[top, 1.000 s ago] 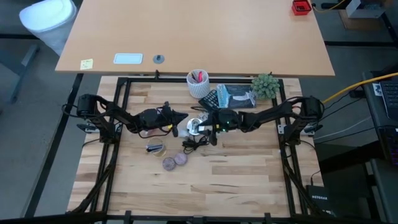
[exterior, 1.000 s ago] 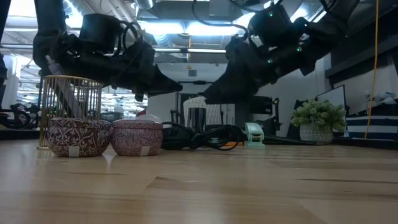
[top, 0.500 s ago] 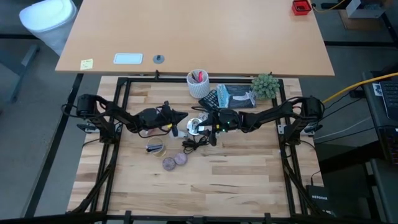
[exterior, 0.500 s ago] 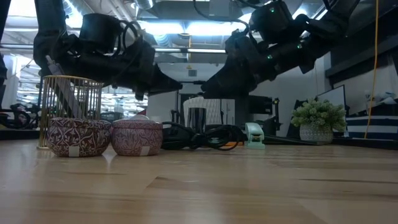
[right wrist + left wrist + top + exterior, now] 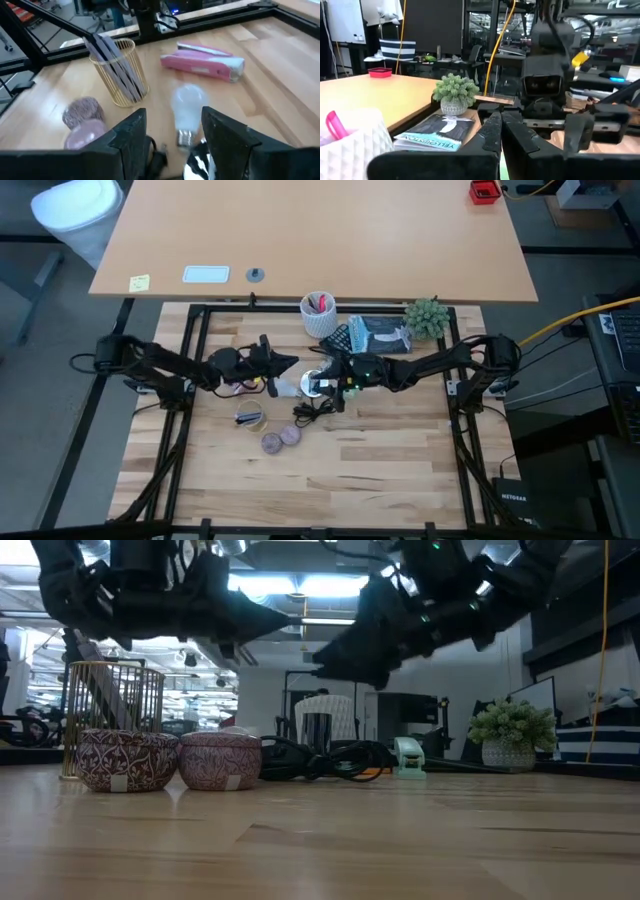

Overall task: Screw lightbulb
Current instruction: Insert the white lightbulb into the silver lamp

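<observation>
the bulb (image 5: 186, 111) is lying on the bench (image 5: 380, 470) beside a pink case (image 5: 204, 61), to the left of the right end effector (image 5: 171, 132) hovering with fingers apart, while the left end effector (image 5: 500, 131) is hanging nearby, fingers pressed together.

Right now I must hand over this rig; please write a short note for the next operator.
Left gripper: shut, empty, raised above the table.
Right gripper: open, empty, hovering over the lamp base beside the lightbulb.
Lightbulb: lying on its side on the table, between the two grippers, near the gold wire holder and pink package.
Done: nothing gripped yet.
Left: grasp the bulb and screw it in; the lamp base with the socket is beside the bulb.
</observation>
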### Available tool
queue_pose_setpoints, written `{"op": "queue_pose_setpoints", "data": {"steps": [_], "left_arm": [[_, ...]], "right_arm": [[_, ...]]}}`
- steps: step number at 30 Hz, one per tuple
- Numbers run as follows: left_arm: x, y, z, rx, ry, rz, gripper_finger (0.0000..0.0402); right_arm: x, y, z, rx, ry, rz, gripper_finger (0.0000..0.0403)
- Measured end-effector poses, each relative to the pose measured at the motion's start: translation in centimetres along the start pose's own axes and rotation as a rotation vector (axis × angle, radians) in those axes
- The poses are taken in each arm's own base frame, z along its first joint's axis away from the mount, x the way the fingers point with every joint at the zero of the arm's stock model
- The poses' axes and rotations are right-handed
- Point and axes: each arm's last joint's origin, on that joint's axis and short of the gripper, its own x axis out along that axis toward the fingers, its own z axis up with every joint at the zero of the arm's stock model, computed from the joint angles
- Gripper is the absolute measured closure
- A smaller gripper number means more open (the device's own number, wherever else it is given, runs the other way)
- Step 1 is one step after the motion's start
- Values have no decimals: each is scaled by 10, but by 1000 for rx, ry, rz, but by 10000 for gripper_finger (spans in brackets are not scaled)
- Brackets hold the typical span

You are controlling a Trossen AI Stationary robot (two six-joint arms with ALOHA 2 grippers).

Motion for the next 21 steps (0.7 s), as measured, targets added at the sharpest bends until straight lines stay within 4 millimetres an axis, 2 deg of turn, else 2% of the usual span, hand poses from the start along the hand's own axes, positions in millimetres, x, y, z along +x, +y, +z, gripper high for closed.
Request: {"op": "queue_pose_setpoints", "data": {"steps": [7, 10, 16, 21], "left_arm": [[-11, 1, 9, 24, 95, 5, 400], [-16, 1, 10, 31, 162, 9, 399], [-30, 3, 10, 46, 299, 16, 396], [-41, 4, 13, 58, 373, 20, 400]], "right_arm": [[30, 4, 44, 24, 233, -65, 207], [47, 4, 55, 71, 324, -104, 207], [78, 1, 60, 170, 399, -140, 207], [99, -4, 44, 259, 441, -171, 207]]}}
